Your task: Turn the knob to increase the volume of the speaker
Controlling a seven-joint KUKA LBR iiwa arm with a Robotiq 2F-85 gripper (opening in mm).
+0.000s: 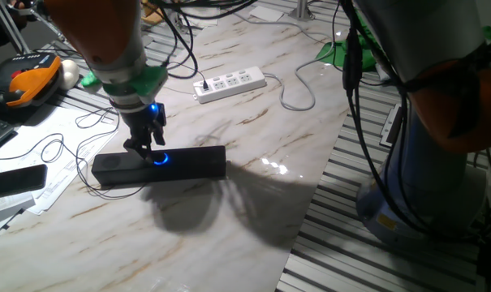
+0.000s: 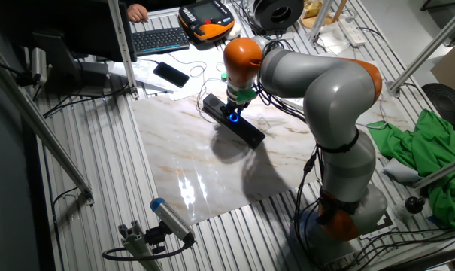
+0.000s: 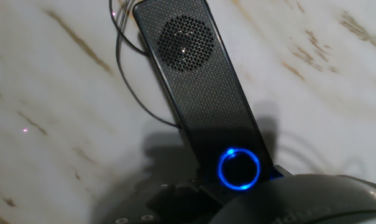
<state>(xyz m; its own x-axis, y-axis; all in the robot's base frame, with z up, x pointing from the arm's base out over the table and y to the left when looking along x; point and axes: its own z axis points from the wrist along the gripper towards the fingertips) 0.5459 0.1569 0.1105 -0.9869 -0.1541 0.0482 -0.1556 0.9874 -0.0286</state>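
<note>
The speaker [image 1: 188,163] is a long black bar lying on the marble table. It also shows in the other fixed view [image 2: 247,131] and in the hand view [image 3: 197,81], where its round mesh grille is at the top. The knob [image 1: 161,159] glows with a blue ring in the middle of the bar and shows in the other views too [image 2: 232,117] [image 3: 238,168]. My gripper [image 1: 144,148] [image 2: 234,111] hangs right over the speaker, its tips down at the knob's left side. In the hand view only blurred dark parts of the gripper show along the bottom edge. Nothing covers the knob.
A white power strip [image 1: 230,83] lies behind the speaker with cables running off it. A flat black phone [image 1: 14,180], papers and an orange pendant [image 1: 30,81] are at the left. A thin black cable [image 3: 128,81] loops beside the speaker. Green cloth [image 2: 430,150] lies off the table.
</note>
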